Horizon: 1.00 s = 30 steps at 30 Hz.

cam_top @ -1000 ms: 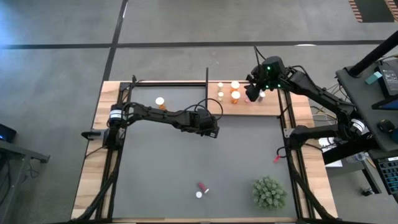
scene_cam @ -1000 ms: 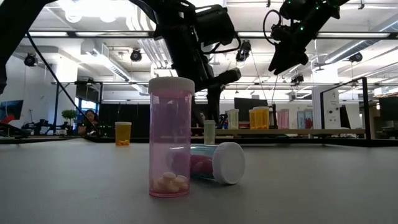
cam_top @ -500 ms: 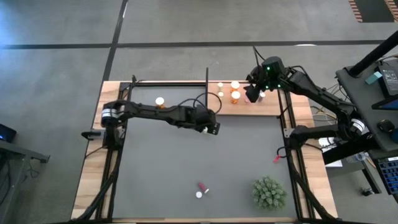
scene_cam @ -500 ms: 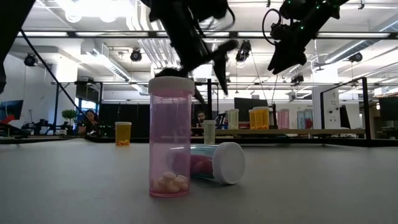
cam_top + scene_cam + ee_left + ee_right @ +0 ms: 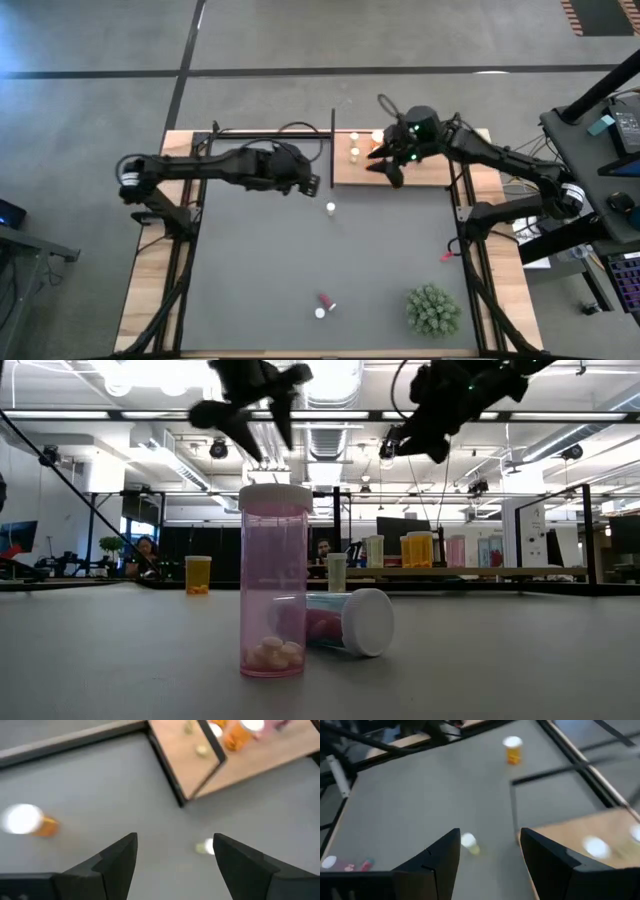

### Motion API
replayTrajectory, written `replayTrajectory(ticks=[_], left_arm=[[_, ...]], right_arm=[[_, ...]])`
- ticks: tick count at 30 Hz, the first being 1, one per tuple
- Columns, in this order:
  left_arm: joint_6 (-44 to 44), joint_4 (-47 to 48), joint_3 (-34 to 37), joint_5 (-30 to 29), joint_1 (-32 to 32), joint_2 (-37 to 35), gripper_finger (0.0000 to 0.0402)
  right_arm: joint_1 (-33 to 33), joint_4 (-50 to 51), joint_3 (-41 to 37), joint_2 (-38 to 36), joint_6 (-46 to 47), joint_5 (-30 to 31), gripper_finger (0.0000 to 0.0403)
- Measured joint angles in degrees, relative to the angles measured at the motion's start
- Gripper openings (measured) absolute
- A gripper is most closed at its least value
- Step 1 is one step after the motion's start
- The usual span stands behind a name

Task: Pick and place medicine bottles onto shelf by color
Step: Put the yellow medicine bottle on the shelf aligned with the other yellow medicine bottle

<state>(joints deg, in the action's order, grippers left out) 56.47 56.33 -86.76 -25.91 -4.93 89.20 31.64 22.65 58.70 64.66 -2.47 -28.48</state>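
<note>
A small pale green medicine bottle [image 5: 330, 208] stands upright on the dark mat, just in front of the shelf [image 5: 430, 172]; it shows beside one finger in the left wrist view [image 5: 204, 847]. My left gripper [image 5: 311, 184] [image 5: 175, 845] hangs open above the mat to the bottle's left, holding nothing. My right gripper [image 5: 384, 166] [image 5: 490, 837] is open and empty over the shelf's front edge. Three white-capped bottles [image 5: 354, 152] stand on the shelf's left part. An orange bottle [image 5: 30, 820] stands on the mat at the far left. Two bottles [image 5: 322, 306] are near the front edge, a pink one upright [image 5: 274, 582], a blue one on its side [image 5: 345, 622].
A green spiky plant [image 5: 433, 310] sits at the mat's near right corner. Black frame posts [image 5: 333, 135] rise at the shelf's left end, and a rail runs along the far edge. A small red thing [image 5: 443, 256] lies at the mat's right edge. The mat's middle [image 5: 260, 260] is bare.
My left gripper has risen and drawn back toward the table's left and far side, uncovering the pale green bottle, which stands on the mat. My right gripper has moved leftward along the shelf toward its front edge and tipped up closer to level.
</note>
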Motion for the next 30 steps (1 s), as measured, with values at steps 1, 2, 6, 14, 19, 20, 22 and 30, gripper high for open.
replayTrajectory(ticks=[1, 2, 6, 14, 19, 20, 22, 30], left_arm=[[0.0, 1.2, 0.0, -0.8, 0.0, -1.1, 0.0244], [0.0, 2.3, 0.1, -1.4, 0.0, -2.3, 0.0244], [-1.5, 6.6, 1.3, -3.1, 0.0, -5.9, 0.0244], [-1.8, 12.1, 7.2, -3.2, 0.0, -11.3, 0.0244], [-1.8, 12.0, 10.8, -3.5, 0.0, -13.2, 0.0244], [-1.8, 12.1, 11.4, -3.4, 0.0, -13.4, 0.0244], [-1.8, 12.0, 12.2, -3.5, 0.0, -13.8, 0.0244], [-1.4, 12.2, 13.3, -3.2, 0.0, -14.2, 0.0244]], right_arm=[[-1.1, -2.3, -0.6, 0.8, 0.0, 0.0, 0.0199], [-2.1, -4.8, -1.3, 1.5, -0.1, 0.0, 0.0198], [-5.3, -11.4, -3.3, 5.2, -0.1, 0.0, 0.0198], [-11.2, -16.7, -5.6, 10.7, -3.4, 0.0, 0.0198], [-13.9, -20.4, -5.7, 16.2, -7.3, 0.0, 0.0198], [-14.3, -21.5, -5.7, 17.3, -7.5, 0.1, 0.0198], [-15.1, -24.0, -5.7, 19.2, -7.5, 1.2, 0.0198], [-17.8, -25.9, -5.7, 21.5, -8.6, 14.0, 0.0198]])
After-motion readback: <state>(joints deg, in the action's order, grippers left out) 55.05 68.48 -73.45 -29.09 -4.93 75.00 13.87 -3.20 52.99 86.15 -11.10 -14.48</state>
